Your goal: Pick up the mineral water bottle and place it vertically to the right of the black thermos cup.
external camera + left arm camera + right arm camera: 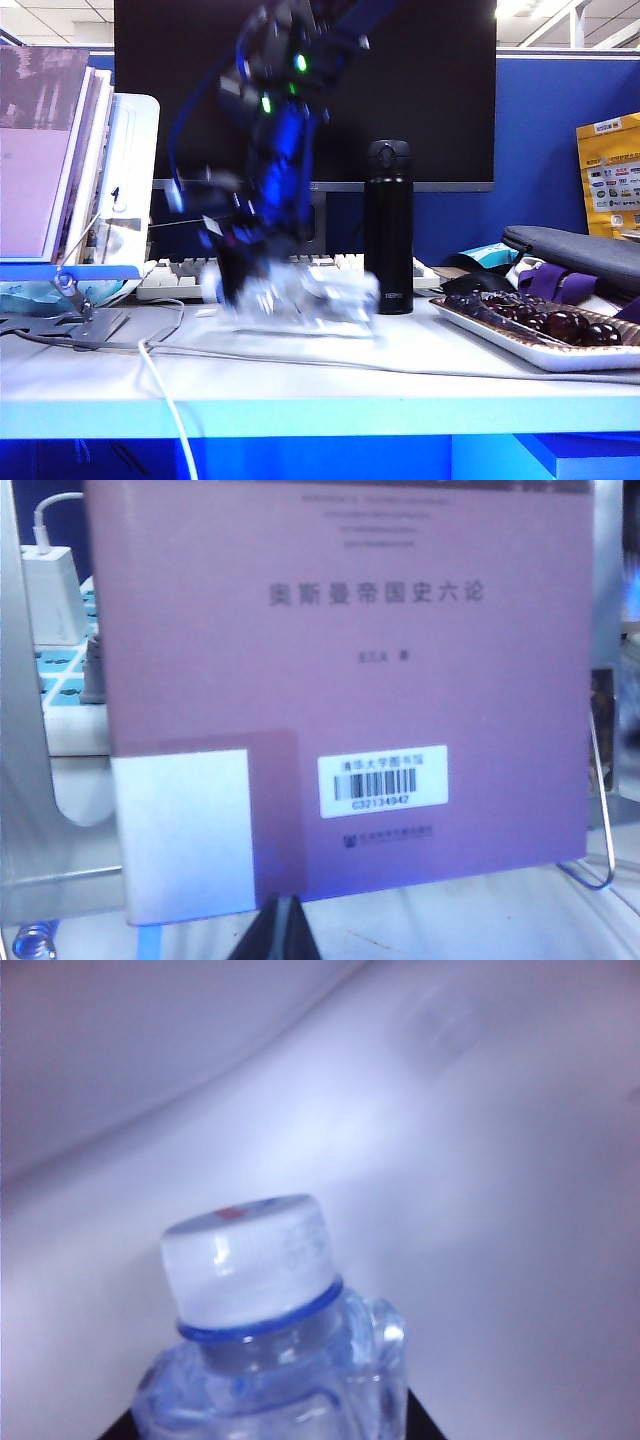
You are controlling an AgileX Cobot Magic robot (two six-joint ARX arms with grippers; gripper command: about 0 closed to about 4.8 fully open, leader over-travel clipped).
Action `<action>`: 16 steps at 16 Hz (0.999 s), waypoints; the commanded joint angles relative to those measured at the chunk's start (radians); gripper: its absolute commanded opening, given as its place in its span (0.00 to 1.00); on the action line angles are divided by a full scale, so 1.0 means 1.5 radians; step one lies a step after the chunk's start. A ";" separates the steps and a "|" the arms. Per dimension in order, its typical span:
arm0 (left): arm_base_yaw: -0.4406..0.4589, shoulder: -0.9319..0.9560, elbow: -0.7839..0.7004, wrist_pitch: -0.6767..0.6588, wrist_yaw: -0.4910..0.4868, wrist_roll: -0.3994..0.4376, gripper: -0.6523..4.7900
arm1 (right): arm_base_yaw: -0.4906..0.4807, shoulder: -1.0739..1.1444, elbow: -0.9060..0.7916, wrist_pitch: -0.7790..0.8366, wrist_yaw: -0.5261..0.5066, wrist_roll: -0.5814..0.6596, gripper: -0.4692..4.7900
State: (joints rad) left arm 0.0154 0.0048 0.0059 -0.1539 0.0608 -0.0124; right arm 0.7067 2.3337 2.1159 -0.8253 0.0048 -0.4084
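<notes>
A: Exterior view, entry one: the tabletop (420, 375), white with a blue front edge. Largest item on it?

B: The dark monitor (420, 90) along the far edge, a white keyboard (180, 277) at its foot. Next, the right arm (275, 150), blue and black, coming down from above toward the middle of the tabletop, heavily motion-blurred.

A: Then?

B: The purple book (340, 690) on a wire stand at the left edge (it fills the left wrist view, barcode sticker on its cover). After it, a white tray (560, 355) of dark round fruit at the right edge.

A: The task items?

B: The black thermos cup (388, 228), upright, just right of the middle, in front of the keyboard. The mineral water bottle (320, 295) is a pale blur low over the tabletop, just left of the flask's base; whether it touches the surface cannot be told. In the right wrist view its white cap (250, 1255) and blue neck ring sit close to the lens.

A: Grippers?

B: Right gripper (250, 285): down at the bottle, half open, gripping it. Left gripper (278, 930): facing the book near the left edge, only a dark tip visible, shut and empty.

A: Smallest?

B: A white cable (165, 395) trailing over the front edge.
</notes>
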 commanded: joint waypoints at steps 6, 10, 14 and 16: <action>0.000 -0.002 0.000 -0.006 0.003 0.003 0.11 | -0.036 -0.013 0.178 0.027 -0.004 0.137 0.54; 0.000 -0.002 0.000 -0.007 0.003 0.003 0.11 | -0.068 -0.046 0.266 -0.014 -0.004 0.151 0.54; 0.000 -0.002 0.000 -0.006 0.003 0.003 0.11 | -0.092 -0.145 0.348 -0.023 -0.002 0.150 0.54; 0.000 -0.002 0.000 -0.006 0.004 0.003 0.11 | -0.095 -0.197 0.377 -0.029 0.003 0.150 0.54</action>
State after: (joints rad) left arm 0.0154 0.0048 0.0059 -0.1543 0.0605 -0.0124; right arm 0.5632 2.0754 2.6633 -0.9009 0.0071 -0.1833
